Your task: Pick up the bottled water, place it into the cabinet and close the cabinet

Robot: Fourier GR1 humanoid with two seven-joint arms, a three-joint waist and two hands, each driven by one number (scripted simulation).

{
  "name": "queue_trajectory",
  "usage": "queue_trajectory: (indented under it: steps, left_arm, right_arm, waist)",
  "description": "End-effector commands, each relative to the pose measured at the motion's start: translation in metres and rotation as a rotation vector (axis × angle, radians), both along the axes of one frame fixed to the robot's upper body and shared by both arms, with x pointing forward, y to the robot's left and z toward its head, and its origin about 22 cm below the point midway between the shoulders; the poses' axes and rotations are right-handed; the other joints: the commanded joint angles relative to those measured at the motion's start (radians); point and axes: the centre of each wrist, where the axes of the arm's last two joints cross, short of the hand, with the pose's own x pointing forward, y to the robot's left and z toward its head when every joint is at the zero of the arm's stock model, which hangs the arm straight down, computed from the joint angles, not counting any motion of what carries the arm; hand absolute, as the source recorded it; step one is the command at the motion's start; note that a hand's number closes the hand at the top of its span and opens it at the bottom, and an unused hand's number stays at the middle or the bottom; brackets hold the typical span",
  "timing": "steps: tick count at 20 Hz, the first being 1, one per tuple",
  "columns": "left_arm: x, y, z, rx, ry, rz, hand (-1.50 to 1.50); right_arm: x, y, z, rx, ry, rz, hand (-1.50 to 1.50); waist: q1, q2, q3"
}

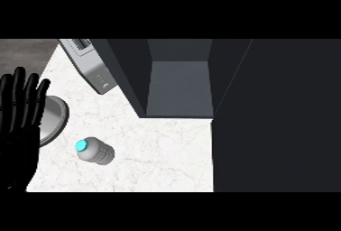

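Observation:
The bottled water (94, 151) stands on the white marble counter (153, 153), seen from above as a grey ribbed body with a bright cyan cap. The dark cabinet (178, 85) stands behind and to its right, its inside open toward me. Its door (276, 117) swings out as a large dark panel that fills the right of the view. My left hand (20, 113) rests at the left edge, fingers straight and pointing up, apart from the bottle. My right hand does not show.
A grey round plate (54, 118) lies at the left, partly behind my left hand. A silver toaster (93, 67) sits at the back left beside the cabinet. The counter runs on below the bottle.

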Motion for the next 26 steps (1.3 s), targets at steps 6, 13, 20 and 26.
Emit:
queue_trajectory:
  steps: [6, 13, 20, 26]
  left_arm:
    - [-0.023, 0.07, 0.001, 0.002, -0.002, -0.308, -1.5]
    - [-0.058, 0.077, -0.009, -0.17, 0.236, -0.399, -1.5]
    - [-0.078, 0.1, 0.015, -0.157, 0.259, -0.374, -1.5]
    - [-0.081, 0.109, 0.007, -0.142, 0.315, -0.339, -1.5]
  right_arm:
    - [-0.037, -0.01, 0.001, 0.007, 0.012, 0.005, -1.5]
    - [-0.058, 0.023, 0.022, 0.018, 0.141, 0.256, -1.5]
    - [-0.078, 0.039, 0.044, 0.05, 0.141, 0.26, -1.5]
    - [-0.094, 0.05, 0.031, 0.058, 0.134, 0.266, -1.5]
  waist:
    - [-0.014, -0.001, -0.019]
    - [-0.003, 0.001, -0.018]
    - [-0.009, 0.003, -0.018]
    - [-0.017, 0.002, -0.017]
